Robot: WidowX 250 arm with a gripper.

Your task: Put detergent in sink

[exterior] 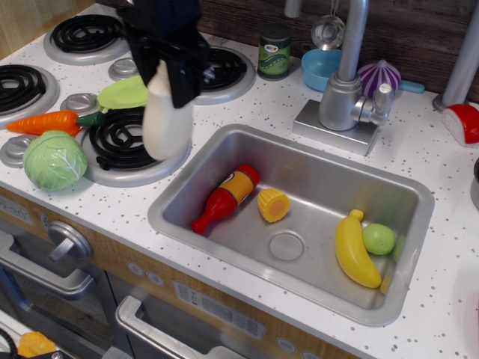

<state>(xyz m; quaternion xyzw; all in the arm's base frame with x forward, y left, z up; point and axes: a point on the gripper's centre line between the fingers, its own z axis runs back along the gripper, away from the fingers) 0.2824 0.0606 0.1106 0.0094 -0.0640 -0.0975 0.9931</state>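
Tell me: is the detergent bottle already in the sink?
No, the detergent bottle hangs in the gripper over the burner, left of the sink.

The claw [171, 75] grips the detergent [166, 123] upright above the burner [123, 143], beside the sink [187, 191].

White speckled countertop [247, 112] with black coil burners and a recessed steel sink [408, 194]. Resting on the top: an orange carrot [41, 122] just beside a green cabbage [54, 158] at left, a dark green can [274, 51], a blue bowl [320, 69], a purple onion [379, 75] behind the faucet base [333, 127].
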